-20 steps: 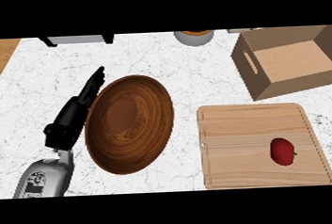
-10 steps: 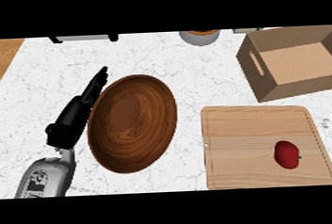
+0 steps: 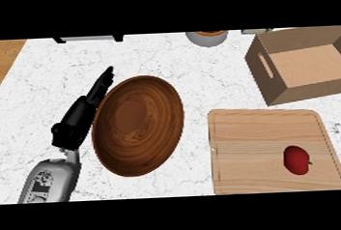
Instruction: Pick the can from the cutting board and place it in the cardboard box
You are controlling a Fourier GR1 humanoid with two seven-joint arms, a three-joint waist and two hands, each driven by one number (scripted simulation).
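The step in hand is carrying the can to the cardboard box, and judged from this layout it calls for the robot's right hand, which shows nowhere in the head view; that hand would do best to bring the can to the box and leave the small red rounded object [image 3: 297, 159] lying on the pale wooden cutting board [image 3: 259, 132], where it sits low and near the board's far-right part, well apart from anything that could be knocked. This thing is not the task's can; it looks more like a red tomato-shaped item with a tiny green mark at its side. The can should travel up and over the near wall of the open brown cardboard box [image 3: 265, 69], which stands just beyond the board. The black left hand [image 3: 77, 122] has its fingers [image 3: 100, 83] straight and extended, close together rather than spread, holding nothing; they lie alongside the left rim of the large dark wooden bowl [image 3: 138, 125], touching or nearly touching it, which I cannot settle. The red object is far to the right of those fingers, with the bowl between.
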